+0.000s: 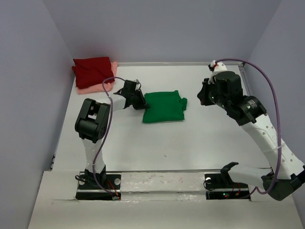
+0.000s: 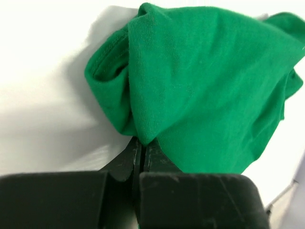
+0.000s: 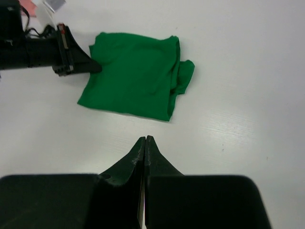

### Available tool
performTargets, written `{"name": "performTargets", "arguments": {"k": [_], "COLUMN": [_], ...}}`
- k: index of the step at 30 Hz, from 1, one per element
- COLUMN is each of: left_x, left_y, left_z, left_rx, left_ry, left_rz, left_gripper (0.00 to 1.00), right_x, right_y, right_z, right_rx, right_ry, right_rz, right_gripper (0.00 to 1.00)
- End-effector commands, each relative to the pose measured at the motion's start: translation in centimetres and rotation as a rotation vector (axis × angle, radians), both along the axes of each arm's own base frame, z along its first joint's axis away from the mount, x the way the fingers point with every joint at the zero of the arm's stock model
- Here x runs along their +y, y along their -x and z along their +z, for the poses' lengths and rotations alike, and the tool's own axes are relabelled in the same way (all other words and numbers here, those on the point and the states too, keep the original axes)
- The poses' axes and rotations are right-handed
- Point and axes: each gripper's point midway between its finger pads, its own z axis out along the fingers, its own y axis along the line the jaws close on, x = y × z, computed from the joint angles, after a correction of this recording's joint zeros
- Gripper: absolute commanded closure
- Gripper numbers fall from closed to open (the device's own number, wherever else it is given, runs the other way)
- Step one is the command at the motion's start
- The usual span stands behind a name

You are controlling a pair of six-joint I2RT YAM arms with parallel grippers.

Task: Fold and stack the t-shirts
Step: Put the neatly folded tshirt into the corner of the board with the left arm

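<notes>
Left pincer [image 2: 142, 143] nips green t-shirt [image 2: 205, 86] on white grey-walled table [image 2: 47, 71]; right pincer [image 3: 144, 139] closed, empty

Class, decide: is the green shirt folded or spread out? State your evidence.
Folded: the green shirt lies as a compact layered rectangle, one edge pinched in the left gripper.

The left hand [image 2: 142, 149] shows at the bottom edge, its two black fingers [image 2: 125, 163] pressed together with no gap between the tips. A fold of the green t-shirt [image 2: 205, 90] runs down into those tips and is pinched there. Beyond the hand the shirt lies as a flat folded rectangle that spreads ahead and to the right of the fingers. A hemmed edge curls on the side left of the fingers. White tabletop [image 2: 43, 71] lies to the left, shadowed beside the cloth.
</notes>
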Motion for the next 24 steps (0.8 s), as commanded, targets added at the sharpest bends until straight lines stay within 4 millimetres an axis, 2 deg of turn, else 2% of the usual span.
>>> {"name": "performTargets", "arguments": {"k": [1,2,5,9,11,19,22,23,24], "left_x": [2.4,2.8,3.2,4.5,5.3,7.4,7.9,8.1,8.3], "left_y": [-2.2,-2.2,-3.7,-5.1,-5.8,-8.2,-9.3,-9.6,-10.3], "left_z": [4.6,4.9,7.4,11.6,13.1,14.7,14.8,14.1,15.0], "left_rx": [-0.106,-0.102,-0.16,-0.249,-0.274,-0.282,-0.281,-0.265,-0.286], "left_ry": [-0.154,-0.183,-0.223,-0.303,-0.345,-0.407,-0.426,-0.442,-0.444], "left_rz": [-0.001,-0.007,0.01,0.025,0.047,0.041,0.037,0.028,0.036], "left_gripper": [1.0,1.0,1.0,1.0,1.0,1.0,1.0,1.0,1.0], "right_x": [0.9,0.6,0.0,-0.2,0.0,2.2,2.3,2.2,2.3], "right_y": [-0.3,-0.4,-1.0,-1.5,-1.7,-1.2,-0.8,-0.7,-0.4], "right_z": [-1.9,-2.9,-4.9,-8.0,-8.7,-8.9,-8.9,-9.0,-9.0], "right_rx": [0.026,0.044,0.074,0.119,0.134,0.147,0.146,0.148,0.149], "right_ry": [0.0,0.017,0.062,0.108,0.108,0.037,0.03,0.03,0.022], "right_rz": [0.024,0.004,-0.035,-0.05,-0.05,0.048,0.067,0.066,0.076], "right_gripper": [1.0,1.0,1.0,1.0,1.0,1.0,1.0,1.0,1.0]}}
